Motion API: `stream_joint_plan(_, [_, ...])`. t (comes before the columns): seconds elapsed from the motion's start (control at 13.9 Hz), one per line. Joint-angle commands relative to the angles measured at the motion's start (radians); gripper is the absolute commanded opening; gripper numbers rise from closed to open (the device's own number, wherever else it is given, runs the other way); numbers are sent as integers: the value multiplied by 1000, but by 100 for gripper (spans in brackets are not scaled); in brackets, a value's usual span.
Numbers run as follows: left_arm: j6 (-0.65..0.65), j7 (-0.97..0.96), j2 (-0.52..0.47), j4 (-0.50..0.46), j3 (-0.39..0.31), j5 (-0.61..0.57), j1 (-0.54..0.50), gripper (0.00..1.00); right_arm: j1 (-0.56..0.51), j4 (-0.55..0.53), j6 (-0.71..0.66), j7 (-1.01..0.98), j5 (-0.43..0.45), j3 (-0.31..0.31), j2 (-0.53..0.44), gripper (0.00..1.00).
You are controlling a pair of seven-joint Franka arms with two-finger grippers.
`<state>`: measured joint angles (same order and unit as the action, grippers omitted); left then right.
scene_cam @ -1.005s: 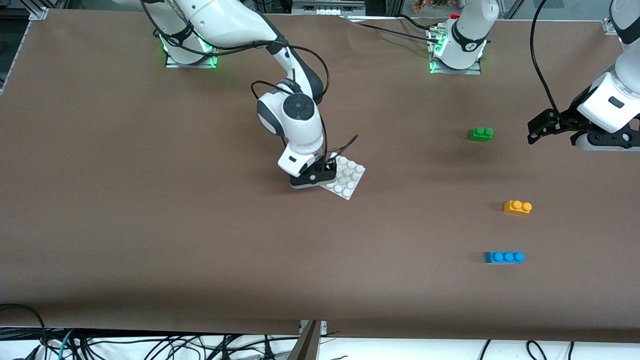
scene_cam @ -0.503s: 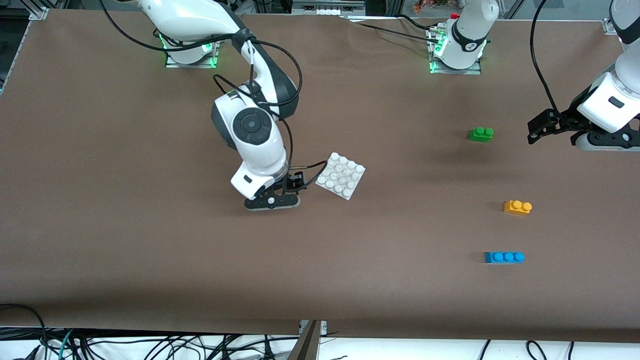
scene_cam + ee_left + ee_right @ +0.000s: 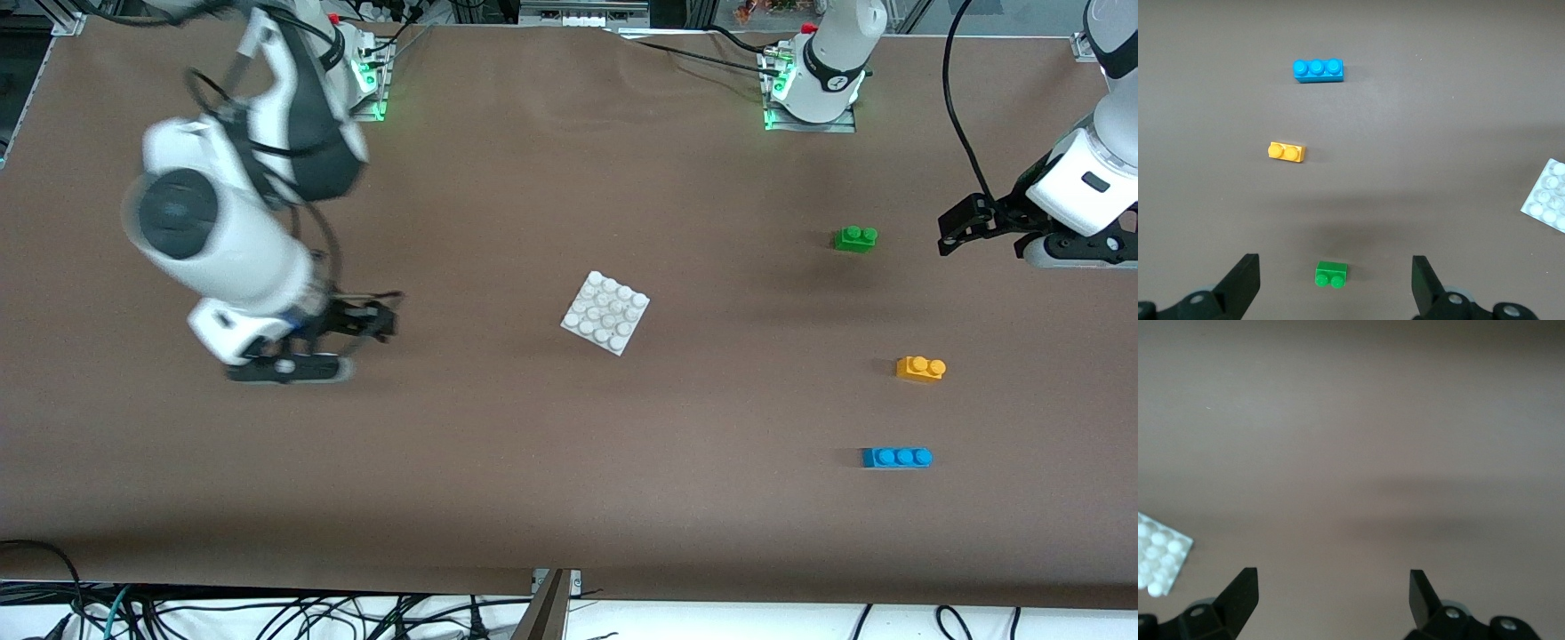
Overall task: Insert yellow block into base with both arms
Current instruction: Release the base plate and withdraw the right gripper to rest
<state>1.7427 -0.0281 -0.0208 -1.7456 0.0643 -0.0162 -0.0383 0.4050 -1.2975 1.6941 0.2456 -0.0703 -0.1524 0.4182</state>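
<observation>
The yellow block [image 3: 921, 368] lies on the desk [image 3: 569, 498], at four o'clock from the base [image 3: 605, 313]. Right gripper [image 3: 293, 351] and left gripper [image 3: 982, 233] hover with jaws wide apart, holding nothing.

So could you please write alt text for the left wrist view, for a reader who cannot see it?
The left gripper, jaws open, hangs over the brown table above the green brick. Also lying apart on the table are the yellow block, a blue brick and one corner of the white base.
</observation>
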Motion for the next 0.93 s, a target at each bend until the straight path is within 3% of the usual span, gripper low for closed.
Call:
stream_joint_plan(0.0, [-20, 5, 1, 15, -3, 22, 1, 100, 9, -193, -14, -44, -14, -36, -192, 100])
stream_joint_plan(0.36, [-22, 16, 22, 14, -1, 22, 5, 100, 11, -449, -11, -101, 1, -107, -448, 100])
stream_joint_plan(0.65, [0, 150, 77, 12, -12, 10, -50, 100, 11, -453, -19, -132, 10, -116, -458, 100])
stream_joint_plan(0.86, [105, 247, 175, 12, -14, 7, -92, 100, 11, -447, -14, -147, 59, -113, -455, 100])
